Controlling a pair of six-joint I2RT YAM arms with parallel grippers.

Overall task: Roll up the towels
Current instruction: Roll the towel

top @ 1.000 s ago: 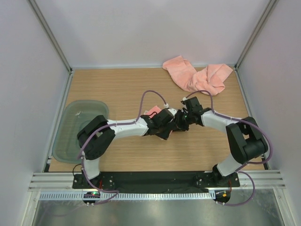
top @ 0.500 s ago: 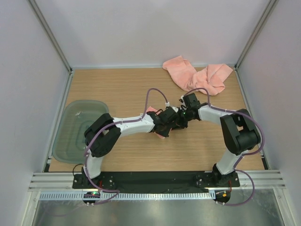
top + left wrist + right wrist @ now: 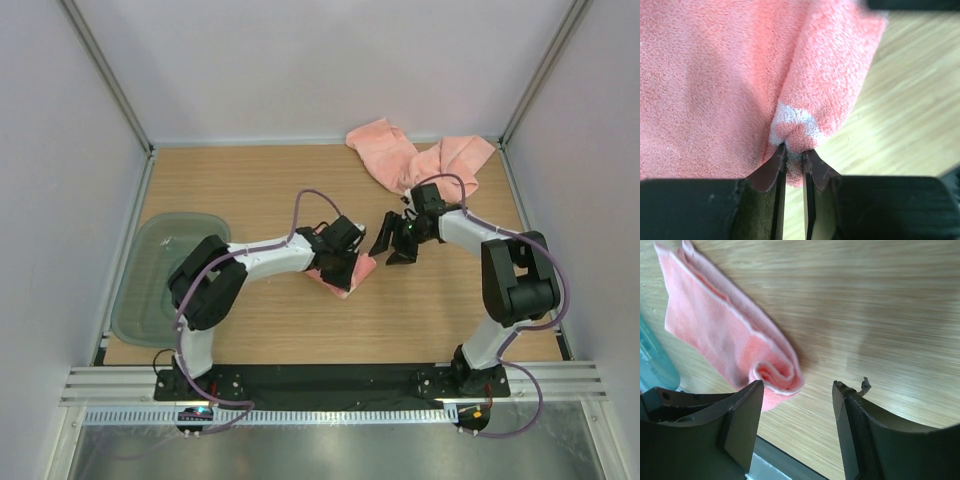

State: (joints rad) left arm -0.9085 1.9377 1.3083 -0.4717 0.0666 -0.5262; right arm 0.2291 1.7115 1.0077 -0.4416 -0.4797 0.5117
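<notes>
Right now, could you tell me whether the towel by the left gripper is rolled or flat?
Rolled, loosely: the towel shows a spiral end in the right wrist view; the left gripper pinches it.

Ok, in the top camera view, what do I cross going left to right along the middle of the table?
Grey-green tray → partly rolled towel → right gripper.

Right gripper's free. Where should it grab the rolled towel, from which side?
Probably the spiral end of the rolled towel, approached low from the right, where the right gripper faces it, jaws spanning the roll's thickness. That end is thick and exposed; the left gripper pinches another fold.
</notes>
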